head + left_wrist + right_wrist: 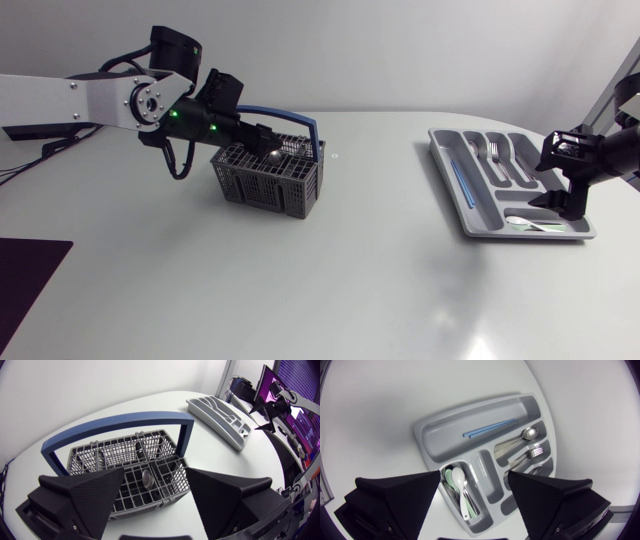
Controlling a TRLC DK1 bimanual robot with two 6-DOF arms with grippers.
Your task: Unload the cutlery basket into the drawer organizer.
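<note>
Left gripper point(155, 469) is released, fingers spread wide, directly above the grey cutlery basket point(80, 453) and just beside its blue handle point(120, 421); one rounded metal piece point(147, 478) lies in a compartment below the gap. Right gripper point(474, 474) is likewise released and empty, hanging over the grey drawer organizer point(427, 427), well apart from the basket on the white table point(350, 270). The organizer holds blue chopsticks point(490, 427) in its long compartment, a metal spoon point(530, 433) and fork point(535, 452) in adjacent slots, and pale spoons point(461, 487) under the gripper.

Left gripper point(264, 138) over grey cutlery basket point(262, 185), right gripper point(561, 203) above drawer organizer point(441, 151)
</note>
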